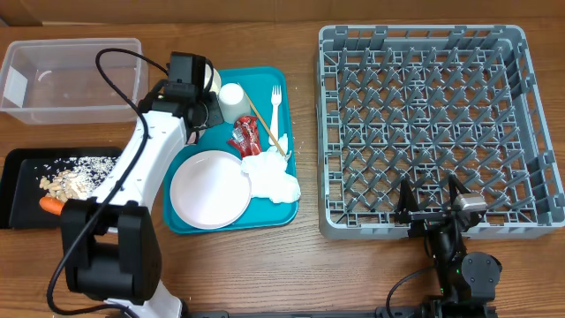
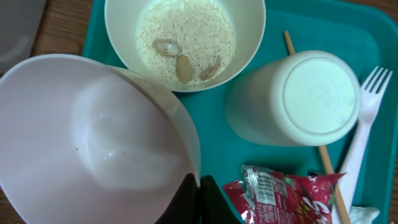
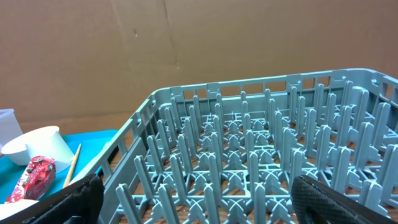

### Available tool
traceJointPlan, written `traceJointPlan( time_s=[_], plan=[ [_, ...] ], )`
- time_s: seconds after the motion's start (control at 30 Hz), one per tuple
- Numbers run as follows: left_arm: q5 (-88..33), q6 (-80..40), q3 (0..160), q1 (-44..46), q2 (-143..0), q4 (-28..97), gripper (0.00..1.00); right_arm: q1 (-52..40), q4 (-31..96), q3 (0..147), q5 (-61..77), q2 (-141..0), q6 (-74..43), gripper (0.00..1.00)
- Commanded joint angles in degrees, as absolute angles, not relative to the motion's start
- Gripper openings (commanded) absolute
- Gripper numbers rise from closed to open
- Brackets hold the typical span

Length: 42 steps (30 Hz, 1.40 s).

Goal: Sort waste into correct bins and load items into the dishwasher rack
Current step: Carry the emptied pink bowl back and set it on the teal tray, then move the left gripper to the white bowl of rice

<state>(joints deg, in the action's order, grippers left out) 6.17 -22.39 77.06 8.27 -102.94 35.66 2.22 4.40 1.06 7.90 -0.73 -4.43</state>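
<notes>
left wrist view: left gripper (image 2: 198, 200) clenched on the rim of an empty small white bowl (image 2: 93, 137), tilted over the flat teal tray (image 2: 273, 18); setting the bowl back down on the tray. right gripper (image 3: 199, 199) spread wide.

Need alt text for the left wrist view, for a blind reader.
The left gripper pinches the rim of an empty small white bowl. On the flat teal tray beyond: a second white bowl holding beige grainy scraps, an upturned white cup, a crumpled red wrapper.
</notes>
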Motion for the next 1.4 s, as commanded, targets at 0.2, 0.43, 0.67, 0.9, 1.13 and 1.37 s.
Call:
traceJointPlan(
  time_s=[0.2,0.43,0.67,0.9,1.13,1.37],
  plan=[
    [7.25,-24.71,77.52,8.71,-105.86,35.48,0.05,2.44,4.16,0.47,7.33,-0.16,-4.08,1.0],
    [5.63,-24.71,77.52,8.71,-105.86,35.62,0.09,2.44,4.16,0.47,7.33,-0.16,-4.08,1.0],
    [4.84,-24.4,77.67,8.71,-105.84,36.4,0.2,2.44,4.16,0.47,7.33,-0.16,-4.05,1.0],
    [8.05,-23.09,83.79,8.69,-105.84,41.98,0.33,2.44,4.16,0.47,7.33,-0.16,-4.05,1.0],
    [9.23,-16.8,91.77,8.6,-105.84,38.74,0.63,2.44,4.16,0.47,7.33,-0.16,-4.05,1.0],
    [9.17,-5.65,91.74,7.94,-106.0,34.89,0.9,2.44,4.14,0.47,7.35,-0.16,-4.08,1.0]
  ],
)
